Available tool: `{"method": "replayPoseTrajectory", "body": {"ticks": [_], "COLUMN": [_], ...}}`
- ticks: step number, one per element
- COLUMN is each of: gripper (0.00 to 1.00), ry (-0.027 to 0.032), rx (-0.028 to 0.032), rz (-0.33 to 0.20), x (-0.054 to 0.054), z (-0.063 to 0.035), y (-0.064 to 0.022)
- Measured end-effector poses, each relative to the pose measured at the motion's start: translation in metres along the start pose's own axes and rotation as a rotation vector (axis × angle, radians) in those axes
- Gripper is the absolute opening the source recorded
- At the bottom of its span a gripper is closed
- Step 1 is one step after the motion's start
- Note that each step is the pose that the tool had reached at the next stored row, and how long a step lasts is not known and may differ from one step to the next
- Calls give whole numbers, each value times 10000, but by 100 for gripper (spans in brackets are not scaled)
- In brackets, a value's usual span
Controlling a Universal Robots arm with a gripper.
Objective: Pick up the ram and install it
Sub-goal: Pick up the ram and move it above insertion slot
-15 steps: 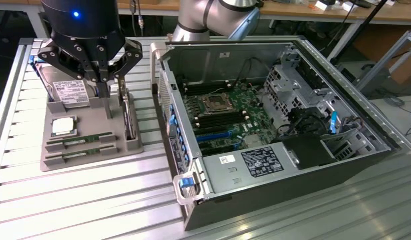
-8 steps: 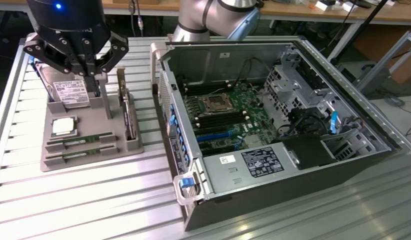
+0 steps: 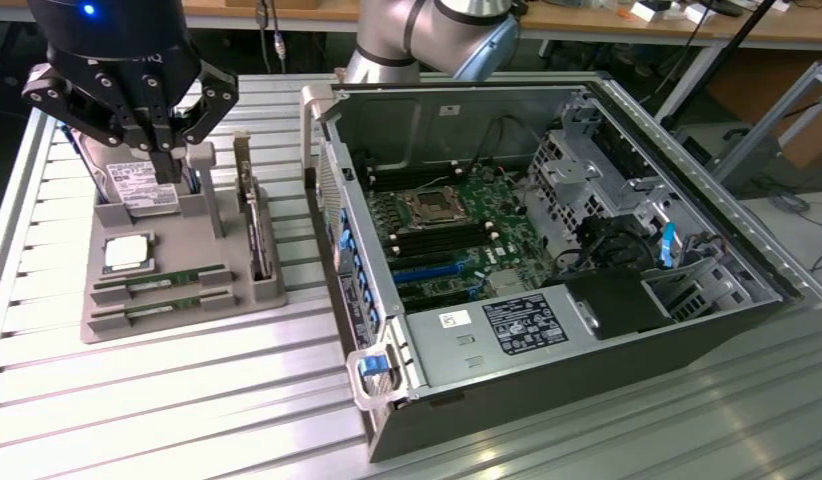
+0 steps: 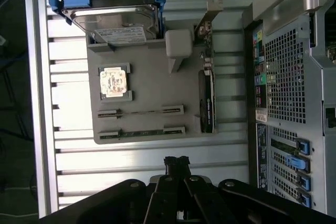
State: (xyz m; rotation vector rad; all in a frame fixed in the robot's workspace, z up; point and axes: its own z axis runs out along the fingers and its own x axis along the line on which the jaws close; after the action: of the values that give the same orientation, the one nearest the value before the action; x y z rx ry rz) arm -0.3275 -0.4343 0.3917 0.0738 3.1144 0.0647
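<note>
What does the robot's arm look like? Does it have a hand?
The arm is a smooth silver-grey tube with rounded grey joints. At its end is a chunky black gripper with a glowing blue light, white letters and thin, jointed black jaws.

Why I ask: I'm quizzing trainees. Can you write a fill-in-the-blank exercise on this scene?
1. The pincer is ___ and holds nothing.
2. ___ ram sticks lie in slots of the gray holder.
3. The processor chip sits between the ram sticks and the ___.
4. The computer case's side is ___, showing the motherboard.
Missing words: shut; two; hard drive; open.
</note>
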Motion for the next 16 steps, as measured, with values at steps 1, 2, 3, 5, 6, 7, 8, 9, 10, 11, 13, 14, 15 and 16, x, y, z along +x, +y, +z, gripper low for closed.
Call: {"method": "replayPoseTrajectory", "body": {"ticks": [1, 2, 3, 5, 6, 7, 8, 9, 10, 11, 13, 14, 15, 16], "gripper": [10, 10, 10, 10, 10, 10, 10, 10, 10, 10, 10, 10, 10, 10], "ry": [0, -1, 0, 5, 8, 12, 16, 19, 23, 27, 34, 36, 40, 49], "rx": [1, 0, 0, -3, -5, -7, -9, -11, -13, -15, -20, -21, -24, -29], "rz": [0, 0, -3, -126, -202, -284, -377, -455, -556, -635, -815, -869, -971, -1168], "x": [0, 0, 0, 1, 1, 1, 1, 1, 1, 1, 1, 1, 1, 1], "z": [0, 0, 0, 0, 0, 0, 0, 0, 0, 0, 0, 0, 0, 0], "y": [0, 0, 0, 0, 0, 0, 0, 0, 0, 0, 0, 0, 0, 0]}}
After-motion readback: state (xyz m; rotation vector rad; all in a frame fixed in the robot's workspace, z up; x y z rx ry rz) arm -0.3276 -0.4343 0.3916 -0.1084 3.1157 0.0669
